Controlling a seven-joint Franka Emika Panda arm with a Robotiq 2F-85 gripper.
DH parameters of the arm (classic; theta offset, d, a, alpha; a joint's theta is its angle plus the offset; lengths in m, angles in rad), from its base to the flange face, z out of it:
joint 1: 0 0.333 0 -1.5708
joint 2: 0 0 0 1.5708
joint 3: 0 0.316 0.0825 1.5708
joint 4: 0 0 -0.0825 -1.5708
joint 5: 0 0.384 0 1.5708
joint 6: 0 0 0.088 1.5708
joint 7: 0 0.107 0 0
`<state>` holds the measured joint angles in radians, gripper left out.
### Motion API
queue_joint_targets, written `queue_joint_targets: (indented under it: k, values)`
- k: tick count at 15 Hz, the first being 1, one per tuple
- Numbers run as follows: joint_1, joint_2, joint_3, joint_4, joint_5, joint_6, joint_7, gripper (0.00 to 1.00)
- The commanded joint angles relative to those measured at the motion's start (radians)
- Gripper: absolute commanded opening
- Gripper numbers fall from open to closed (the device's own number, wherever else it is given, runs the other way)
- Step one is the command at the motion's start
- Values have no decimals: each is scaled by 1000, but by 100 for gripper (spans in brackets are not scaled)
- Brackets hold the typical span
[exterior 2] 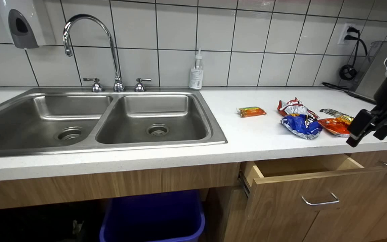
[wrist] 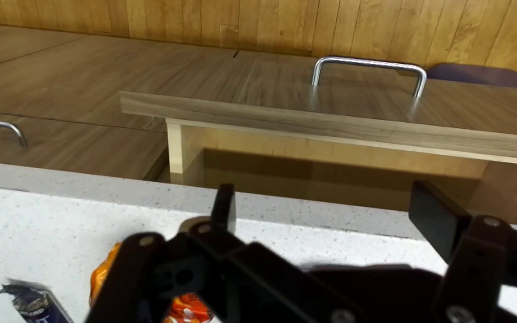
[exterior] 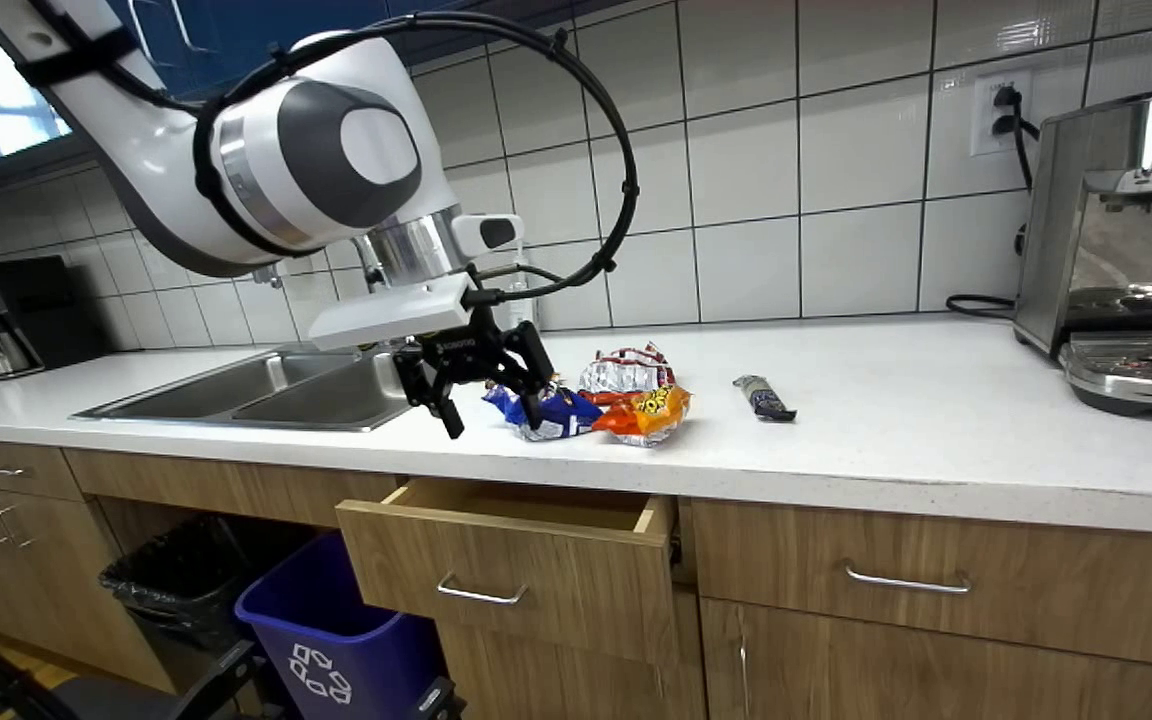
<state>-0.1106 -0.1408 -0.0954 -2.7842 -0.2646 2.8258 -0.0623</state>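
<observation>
My gripper (exterior: 493, 420) is open with nothing between its fingers. It hangs over the white counter's front edge, above a pulled-out wooden drawer (exterior: 506, 560). In the wrist view the fingers (wrist: 330, 213) stand wide apart, with the drawer (wrist: 330, 119) beyond them; the visible part of its inside shows no items. Nearest on the counter are a blue crumpled bag (exterior 2: 301, 126), an orange bag (exterior: 648, 412) and a red-and-silver bag (exterior: 628, 372). A dark wrapped bar (exterior: 764, 397) lies apart from them. A small orange packet (exterior 2: 251, 111) lies nearer the sink.
A double steel sink (exterior 2: 220, 134) with a tall faucet (exterior 2: 116, 67) and a pump bottle (exterior 2: 196, 74) stand along the counter. A coffee machine (exterior: 1086, 230) is at the far end. A blue recycling bin (exterior: 356, 660) and a black-lined bin (exterior: 151, 600) stand below.
</observation>
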Motion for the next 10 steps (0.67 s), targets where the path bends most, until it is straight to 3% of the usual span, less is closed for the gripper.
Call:
queue_joint_targets:
  k: [1,10]
  values:
    - [-44,48,39,1,-108,62,114,100]
    - [-32,145,17,23,-369,145,411,100]
